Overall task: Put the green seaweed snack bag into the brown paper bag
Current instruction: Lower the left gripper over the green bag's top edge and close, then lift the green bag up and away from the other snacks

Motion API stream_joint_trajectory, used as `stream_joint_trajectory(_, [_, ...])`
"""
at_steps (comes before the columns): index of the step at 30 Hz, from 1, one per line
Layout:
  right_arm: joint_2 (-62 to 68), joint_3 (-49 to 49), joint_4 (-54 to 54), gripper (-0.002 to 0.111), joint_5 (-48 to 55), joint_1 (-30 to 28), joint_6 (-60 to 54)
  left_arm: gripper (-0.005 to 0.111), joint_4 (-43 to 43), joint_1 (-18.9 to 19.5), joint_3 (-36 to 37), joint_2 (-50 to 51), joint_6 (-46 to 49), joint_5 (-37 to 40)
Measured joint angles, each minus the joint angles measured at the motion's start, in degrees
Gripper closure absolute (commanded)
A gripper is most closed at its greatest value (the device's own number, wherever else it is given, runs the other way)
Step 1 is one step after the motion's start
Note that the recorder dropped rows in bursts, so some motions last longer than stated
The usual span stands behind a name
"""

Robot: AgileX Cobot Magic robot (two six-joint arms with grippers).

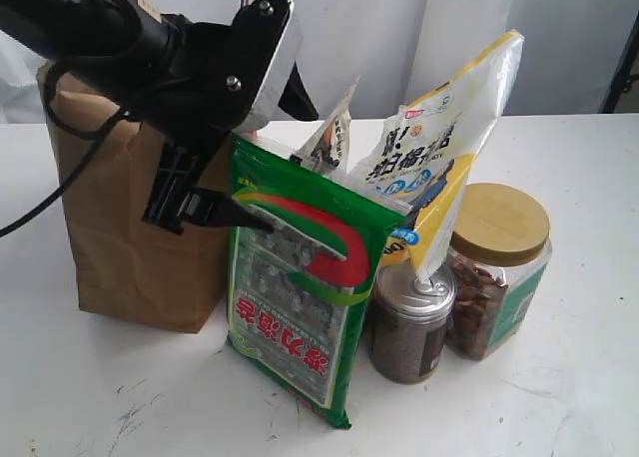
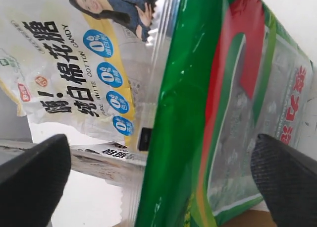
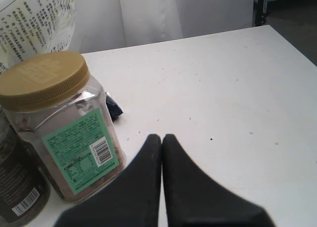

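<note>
Evidently pre-grasp, the left gripper (image 2: 158,182) straddles the green seaweed snack bag (image 2: 198,113), jaws spread; the right gripper (image 3: 162,142) sits clenched, empty

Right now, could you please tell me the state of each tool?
Left tool: open, fingers either side of the glossy green seaweed snack bag.
Right tool: closed, empty.
</note>
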Motion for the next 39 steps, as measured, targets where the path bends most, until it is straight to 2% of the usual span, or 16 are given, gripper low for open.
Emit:
stream_joint_trajectory(6, [0.0,0.0,0.0,0.108,0.0,0.0,0.0,0.014,-1.4,-0.2,-1.4,3.1,-0.1,1.8])
stream_joint_trajectory(17, [0.0,0.0,0.0,0.108,0.0,0.0,0.0,0.014,1.2,-0.2,-1.5,5.8,-10.0,7.2])
stream_joint_trajectory(26, [0.0,0.0,0.0,0.108,0.0,0.0,0.0,0.017,-3.6,-0.2,-1.5,6.8,-11.6,7.5])
stream_joint_trajectory(29, [0.0,0.0,0.0,0.108,0.0,0.0,0.0,0.029,-4.7,-0.2,-1.5,6.8,-11.8,7.5])
stream_joint_trajectory(35, [0.0,0.0,0.0,0.108,0.0,0.0,0.0,0.074,-5.1,-0.2,-1.5,6.8,-15.7,7.5])
stream_joint_trajectory(36, [0.0,0.0,0.0,0.108,0.0,0.0,0.0,0.079,-5.1,-0.2,-1.5,6.8,-17.0,7.5])
stream_joint_trajectory(39, [0.0,0.0,0.0,0.108,0.0,0.0,0.0,0.079,-5.3,-0.2,-1.5,6.8,-21.9,7.5])
